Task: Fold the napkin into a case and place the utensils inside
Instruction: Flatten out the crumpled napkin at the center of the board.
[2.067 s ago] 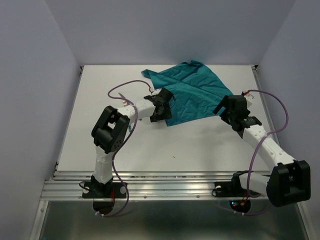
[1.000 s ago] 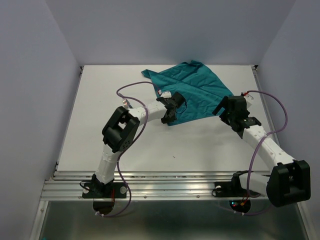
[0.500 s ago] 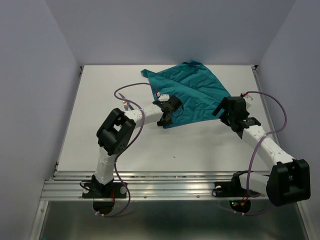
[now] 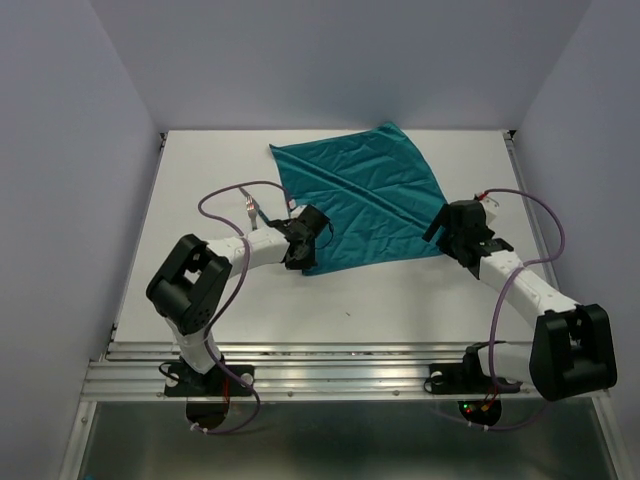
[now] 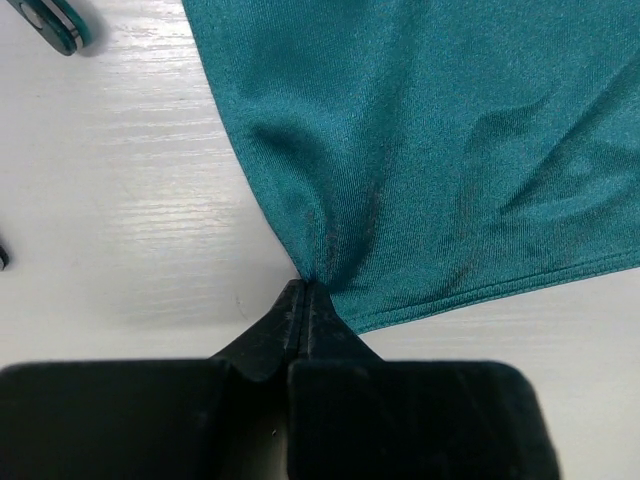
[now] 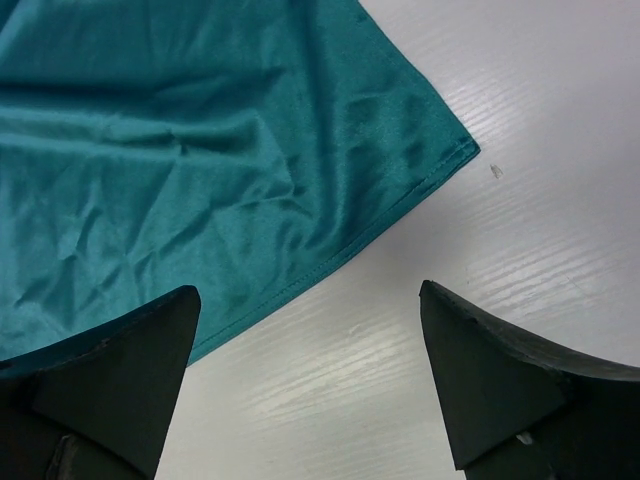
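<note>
At the near-left corner of the napkin [image 5: 450, 150], the left hand [image 5: 303, 300] is pinched tight on a tuck of cloth. The right hand [image 6: 305, 300] gapes wide by the right corner. Spread across the surface [image 4: 200, 180], the cloth looks light, limp and slick, so hems and corners are probably the surest holds.

Your napkin [image 5: 450, 150] reads as a fine-woven teal cloth with a soft satin sheen, creased in places and stitched along its hem. The table [image 4: 400, 300] under it is white and smooth; in the wrist views it shows a faint wood-like grain and a low gloss. On the left gripper [image 5: 303, 287] and the right gripper [image 6: 308, 295] you'll see matt black plastic, slightly grainy. The utensil handle [image 5: 55, 22] looks hard and glossy teal. The rail [image 4: 340, 375] at the near edge is ribbed bare metal, and the cables [image 4: 240, 184] wear smooth purple sheathing
</note>
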Tool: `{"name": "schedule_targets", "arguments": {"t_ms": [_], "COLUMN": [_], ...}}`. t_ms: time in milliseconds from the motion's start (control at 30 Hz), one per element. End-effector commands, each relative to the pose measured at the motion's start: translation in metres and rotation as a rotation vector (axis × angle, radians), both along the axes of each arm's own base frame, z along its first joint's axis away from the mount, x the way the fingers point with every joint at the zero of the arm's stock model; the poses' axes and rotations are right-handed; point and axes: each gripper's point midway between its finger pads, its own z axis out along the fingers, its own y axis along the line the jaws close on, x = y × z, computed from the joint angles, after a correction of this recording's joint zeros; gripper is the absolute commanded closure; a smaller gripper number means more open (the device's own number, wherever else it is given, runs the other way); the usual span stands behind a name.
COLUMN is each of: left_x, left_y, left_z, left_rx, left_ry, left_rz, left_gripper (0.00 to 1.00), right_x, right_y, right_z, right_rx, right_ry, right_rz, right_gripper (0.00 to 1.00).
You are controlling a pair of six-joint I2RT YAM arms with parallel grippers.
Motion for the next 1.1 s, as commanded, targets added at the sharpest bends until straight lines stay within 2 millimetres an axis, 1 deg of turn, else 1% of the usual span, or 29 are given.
{"name": "schedule_targets", "arguments": {"t_ms": [0,33,67,133,167,233,267,367,400,533,567,633,700,767,900,967,1067], "left_x": [0.000,0.000,0.001,0.004,0.005,0.007,0.009,0.012,0.013,0.013,0.013,0.013,0.014,0.017,0.022,0.024,0.025], "left_y": [0.007,0.009,0.014,0.031,0.034,0.039,0.042,0.047,0.047,0.046,0.046,0.047,0.047,0.049,0.049,0.048,0.047], "left_z": [0.012,0.012,0.012,0.016,0.020,0.025,0.027,0.027,0.027,0.024,0.023,0.022,0.023,0.023,0.028,0.029,0.030], "left_rx": [-0.025,-0.025,-0.019,-0.003,-0.023,-0.043,-0.056,-0.055,-0.055,-0.063,-0.065,-0.064,-0.068,-0.066,-0.075,-0.077,-0.075], "left_ry": [-0.032,-0.033,-0.035,-0.064,-0.079,-0.090,-0.096,-0.096,-0.095,-0.084,-0.085,-0.082,-0.084,-0.089,-0.102,-0.104,-0.104], "left_rz": [-0.034,-0.032,-0.021,0.035,0.044,0.059,0.067,0.075,0.075,0.071,0.074,0.078,0.082,0.089,0.092,0.090,0.087], "left_gripper": [1.00,1.00,1.00,1.00,1.00,1.00,1.00,1.00,1.00,1.00,1.00,1.00,1.00,1.00,1.00,1.00,1.00], "right_x": [0.015,0.013,0.013,0.014,0.013,0.014,0.014,0.015,0.016,0.015,0.017,0.015,0.015,0.015,0.017,0.020,0.024], "right_y": [0.005,0.006,0.008,0.007,0.006,0.007,0.007,0.004,0.005,0.002,-0.001,-0.001,-0.009,-0.012,-0.016,-0.015,-0.013], "right_z": [0.018,0.014,0.004,-0.004,-0.013,-0.018,-0.026,-0.036,-0.039,-0.048,-0.049,-0.052,-0.055,-0.058,-0.065,-0.066,-0.067], "right_rx": [0.028,0.029,0.030,0.027,0.021,0.021,0.016,0.009,0.013,0.015,0.016,0.018,0.016,0.016,0.005,0.007,0.017], "right_ry": [-0.081,-0.049,-0.010,0.020,0.047,0.058,0.080,0.114,0.121,0.142,0.140,0.144,0.146,0.142,0.145,0.145,0.142], "right_rz": [0.011,0.016,0.019,0.007,0.003,0.003,0.003,-0.004,0.001,-0.018,-0.028,-0.029,-0.052,-0.060,-0.063,-0.058,-0.052], "right_gripper": [0.04,0.04,0.04,0.05,0.06,0.09,0.10,0.13,0.15,0.19,0.19,0.20,0.20,0.20,0.22,0.24,0.32]}}
